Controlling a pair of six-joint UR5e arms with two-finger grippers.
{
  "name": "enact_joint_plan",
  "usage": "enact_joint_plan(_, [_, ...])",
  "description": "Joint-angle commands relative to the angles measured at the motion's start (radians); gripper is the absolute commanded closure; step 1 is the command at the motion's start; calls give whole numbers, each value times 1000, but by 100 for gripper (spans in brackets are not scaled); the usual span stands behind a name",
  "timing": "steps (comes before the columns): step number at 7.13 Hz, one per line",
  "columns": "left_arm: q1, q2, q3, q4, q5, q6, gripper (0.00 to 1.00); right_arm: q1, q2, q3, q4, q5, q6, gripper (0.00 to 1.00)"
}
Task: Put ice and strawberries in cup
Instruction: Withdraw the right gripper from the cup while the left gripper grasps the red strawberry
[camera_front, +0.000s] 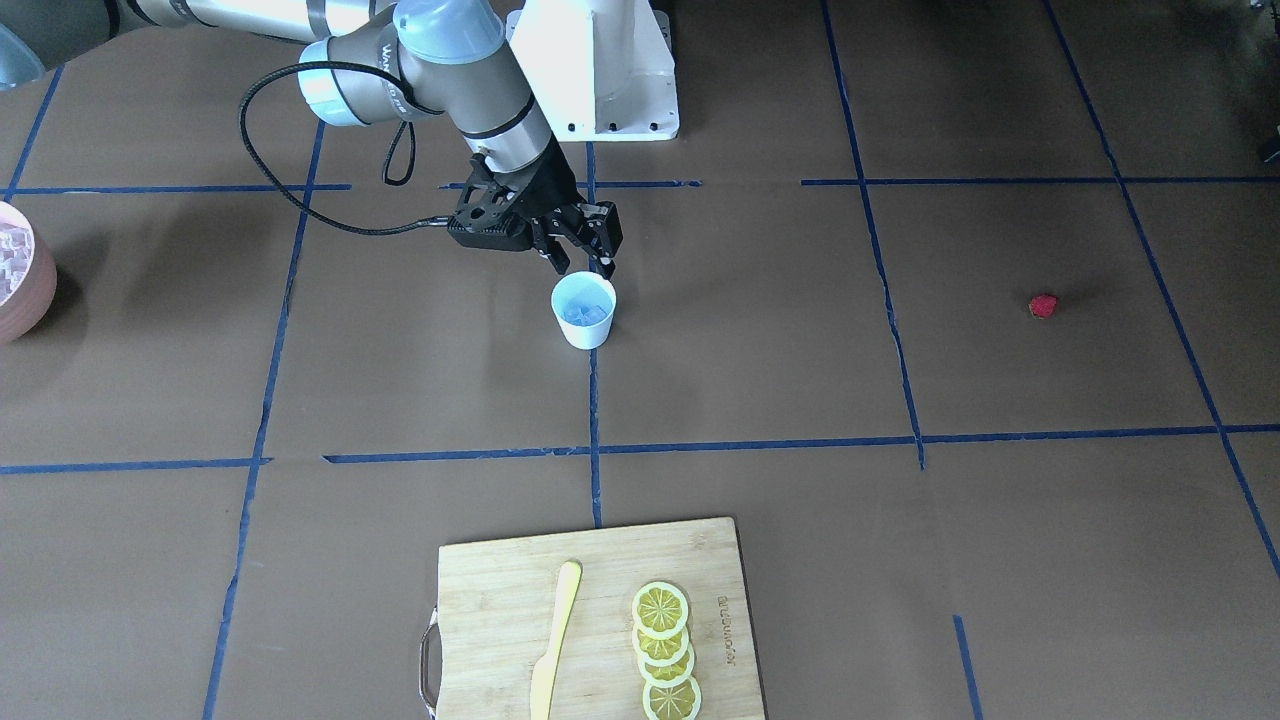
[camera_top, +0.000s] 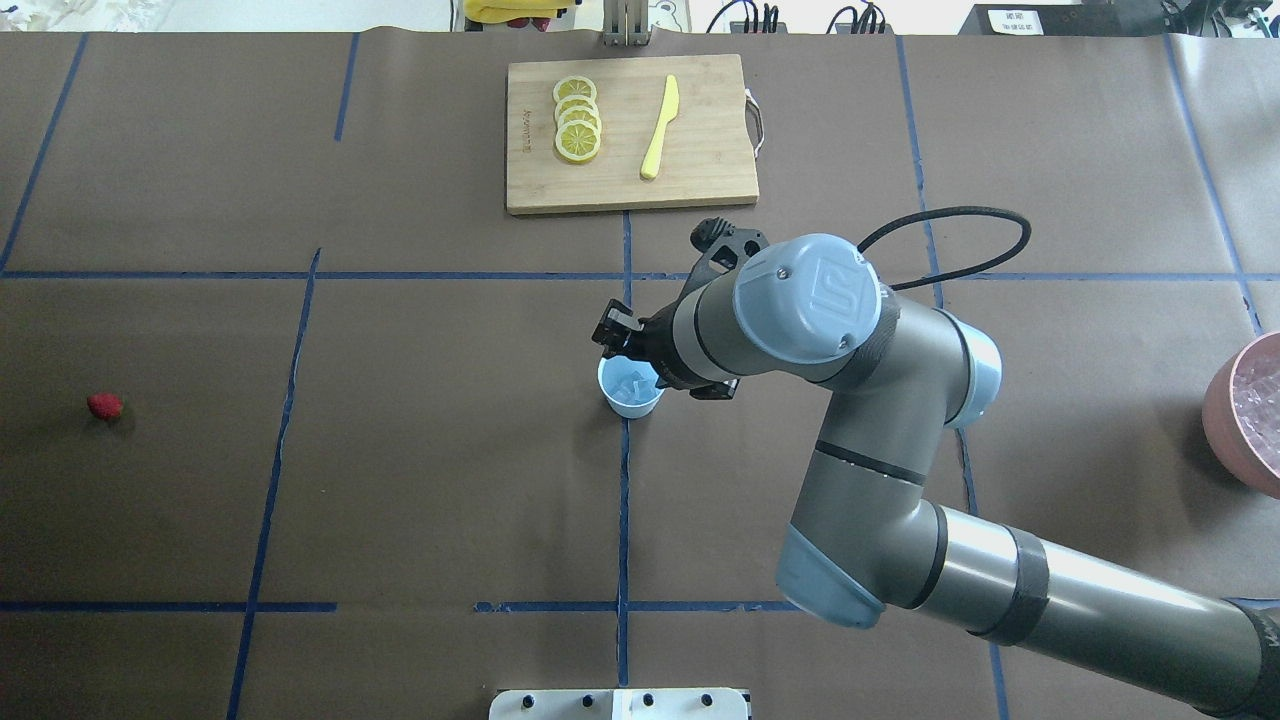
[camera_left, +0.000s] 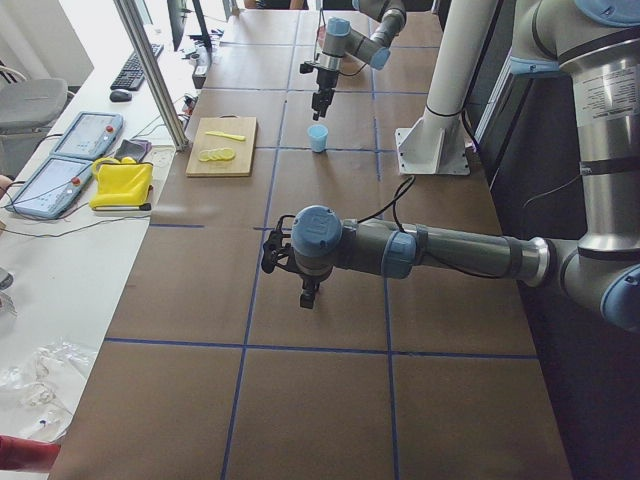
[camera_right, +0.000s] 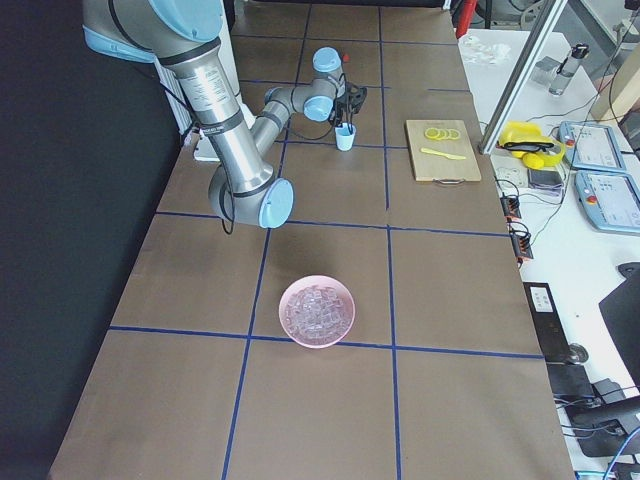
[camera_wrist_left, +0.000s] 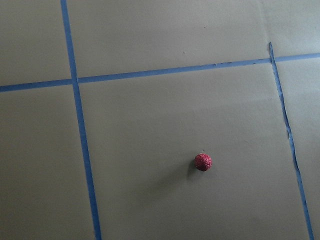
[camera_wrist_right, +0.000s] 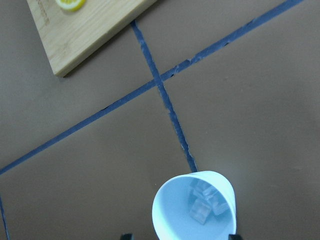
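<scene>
Front-facing view: the right tool (camera_front: 582, 262) hung just above the cup (camera_front: 584, 330) with its jaws apart, and the strawberry (camera_front: 1043, 305) lay well apart from the cup on the tabletop (camera_front: 760, 350). Right wrist view: ice (camera_wrist_right: 202, 205) lay inside the cup. Left side view: the left tool (camera_left: 308, 298) hung well apart from the cup, and its state could not be told.
</scene>
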Motion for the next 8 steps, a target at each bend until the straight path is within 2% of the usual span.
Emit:
enact_joint_plan(1, [128, -51, 15, -47, 37, -143, 0, 134, -158, 152, -2, 128, -1, 0])
enact_joint_plan(2, [173, -52, 46, -141, 120, -206, 0, 174, -221, 192, -2, 145, -2, 0])
enact_joint_plan(3, [266, -93, 145, -291, 162, -337, 0, 205, -259, 205, 3, 174, -48, 0])
enact_joint_plan(4, [352, -111, 219, -431, 262, -413, 3, 214, -279, 206, 3, 182, -68, 0])
enact_joint_plan(5, [433, -114, 257, -501, 330, -555, 1, 217, -281, 205, 3, 182, -70, 0])
enact_joint_plan(6, [470, -114, 264, -510, 350, -683, 0, 217, -281, 203, 3, 182, -70, 0])
enact_joint_plan(8, [564, -121, 270, -504, 380, -774, 1, 217, -287, 203, 4, 179, -70, 0])
